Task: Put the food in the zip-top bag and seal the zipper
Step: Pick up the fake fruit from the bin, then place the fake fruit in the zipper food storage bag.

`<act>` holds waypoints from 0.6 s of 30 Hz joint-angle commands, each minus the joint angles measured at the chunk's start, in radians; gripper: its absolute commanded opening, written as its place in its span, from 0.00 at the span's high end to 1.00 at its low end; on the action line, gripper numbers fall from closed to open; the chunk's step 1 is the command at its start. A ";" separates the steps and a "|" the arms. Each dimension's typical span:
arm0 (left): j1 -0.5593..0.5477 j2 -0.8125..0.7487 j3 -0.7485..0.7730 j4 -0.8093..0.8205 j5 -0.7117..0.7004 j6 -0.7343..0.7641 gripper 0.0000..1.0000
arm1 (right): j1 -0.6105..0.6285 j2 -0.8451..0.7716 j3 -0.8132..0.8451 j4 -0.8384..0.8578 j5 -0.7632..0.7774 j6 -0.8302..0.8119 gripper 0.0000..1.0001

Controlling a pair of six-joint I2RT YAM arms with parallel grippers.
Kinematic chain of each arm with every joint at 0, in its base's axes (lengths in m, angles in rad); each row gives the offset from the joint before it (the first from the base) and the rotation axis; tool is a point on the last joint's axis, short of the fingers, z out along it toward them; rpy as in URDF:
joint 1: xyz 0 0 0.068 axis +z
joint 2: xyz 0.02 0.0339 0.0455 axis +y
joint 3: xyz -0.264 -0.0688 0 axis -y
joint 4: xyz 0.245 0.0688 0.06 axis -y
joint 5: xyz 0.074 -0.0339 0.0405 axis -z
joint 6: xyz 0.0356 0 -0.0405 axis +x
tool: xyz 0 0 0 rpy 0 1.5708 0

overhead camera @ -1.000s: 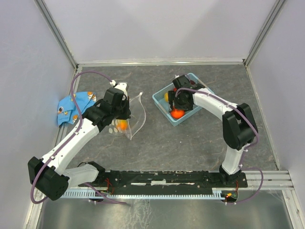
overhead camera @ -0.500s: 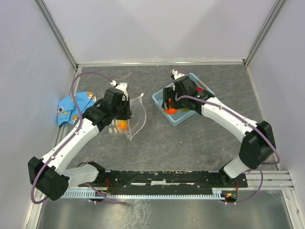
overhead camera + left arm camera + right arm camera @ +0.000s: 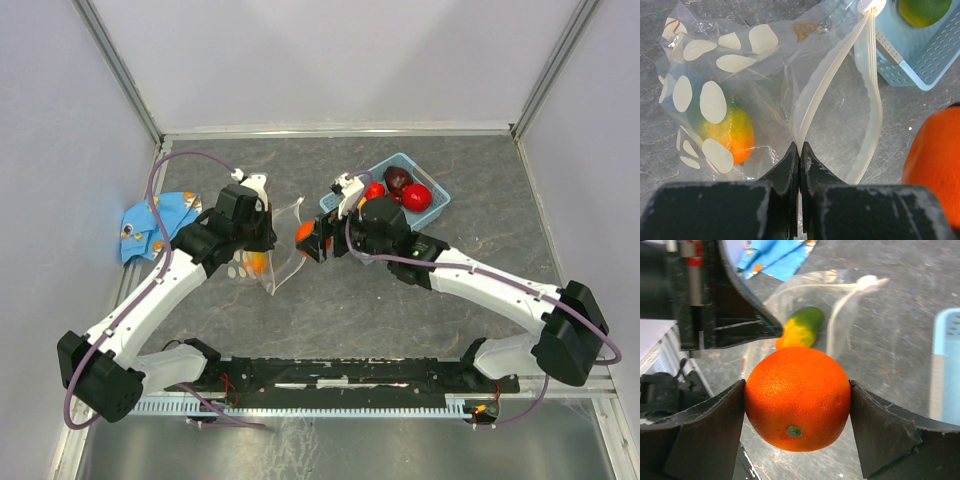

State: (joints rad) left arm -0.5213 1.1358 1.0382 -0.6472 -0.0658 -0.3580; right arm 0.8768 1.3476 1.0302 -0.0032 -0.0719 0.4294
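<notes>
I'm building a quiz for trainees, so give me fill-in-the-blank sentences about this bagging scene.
1. The right claw grips a round fruit coloured ___.
2. The left claw is ___ on the zip-top bag at its zipper.
3. The bag contains ___ yellow-green fruit.
4. Other food sits in a ___ basket.
Missing: orange; shut; one; blue.

zip-top bag (image 3: 765, 85) mouth gaping beside right hand (image 3: 797, 400) with orange (image 3: 790, 380), left hand (image 3: 799, 152) pinching its rim, blue basket (image 3: 925, 55) near
</notes>
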 commanded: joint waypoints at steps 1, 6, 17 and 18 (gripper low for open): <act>0.006 -0.026 -0.006 0.048 0.029 0.026 0.97 | 0.023 0.012 -0.033 0.303 -0.152 -0.013 0.27; 0.005 -0.013 -0.005 0.048 0.057 0.027 0.97 | 0.039 0.101 -0.038 0.416 -0.208 -0.008 0.27; 0.006 -0.024 -0.010 0.058 0.077 0.034 0.97 | 0.044 0.216 -0.042 0.429 -0.074 -0.041 0.22; 0.005 -0.025 -0.010 0.059 0.080 0.034 0.97 | 0.044 0.219 -0.044 0.422 -0.055 -0.047 0.22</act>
State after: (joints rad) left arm -0.5137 1.1343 1.0252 -0.6411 -0.0219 -0.3492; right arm 0.9146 1.5600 0.9905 0.3447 -0.2096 0.4179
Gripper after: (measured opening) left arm 0.043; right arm 0.830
